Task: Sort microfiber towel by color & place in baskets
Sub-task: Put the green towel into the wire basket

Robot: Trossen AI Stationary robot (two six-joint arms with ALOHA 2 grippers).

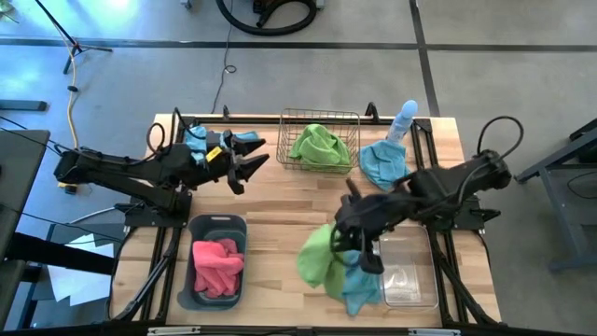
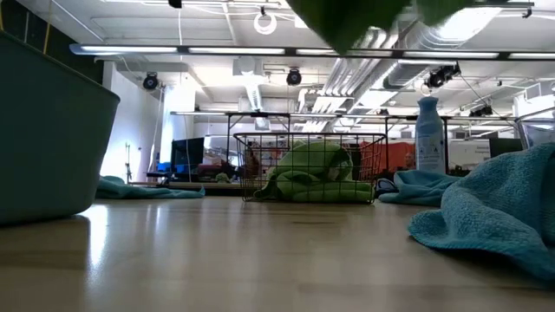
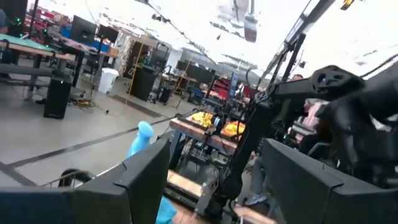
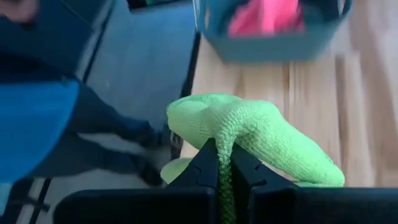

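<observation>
the right gripper (image 4: pixel 224 163) has its fingers clamped on a green towel (image 4: pixel 261 134), lifted near the worktop's front edge. one green already sits in the wire basket (image 1: pixel 320 119), pink in the grey tub (image 1: pixel 216 226); blues remain. the left gripper (image 1: pixel 244 161) seems open.

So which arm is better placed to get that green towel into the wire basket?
The right. Its gripper is already shut on the green towel, lifted off the table. It only has to carry it to the wire basket, which already holds green. The left gripper is open and empty.
</observation>
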